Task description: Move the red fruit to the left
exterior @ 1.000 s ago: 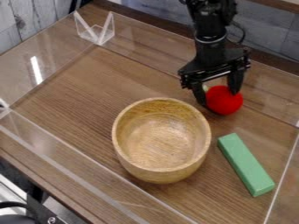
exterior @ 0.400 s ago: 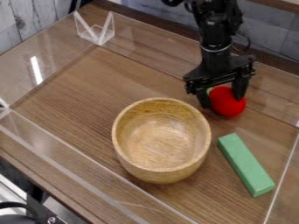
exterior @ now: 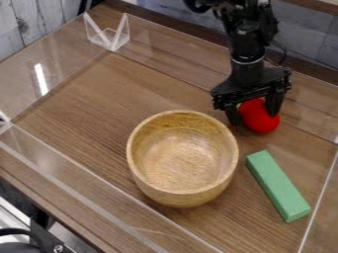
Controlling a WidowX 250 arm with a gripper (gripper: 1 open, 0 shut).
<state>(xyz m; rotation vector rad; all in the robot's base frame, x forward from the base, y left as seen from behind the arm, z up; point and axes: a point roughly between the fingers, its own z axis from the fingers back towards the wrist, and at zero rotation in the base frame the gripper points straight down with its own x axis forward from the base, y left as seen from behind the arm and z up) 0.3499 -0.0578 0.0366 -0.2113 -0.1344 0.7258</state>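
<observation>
- One wooden bowl [exterior: 183, 159], round, on the tabletop [exterior: 79, 104].
- One black gripper [exterior: 251, 96], fingers spread, at the red fruit.
- One green block [exterior: 278, 186], right of the bowl.
- One red fruit [exterior: 260, 117], glossy, above the block in view.

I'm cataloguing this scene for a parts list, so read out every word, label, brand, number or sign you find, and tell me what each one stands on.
No readable text, numbers or signs.
Green block: no lettering that I can make out.
Wooden bowl: none seen.
Red fruit: none seen; the gripper partly covers it.
Any tiny print on the dark arm would be too small and blurred to read.
</observation>
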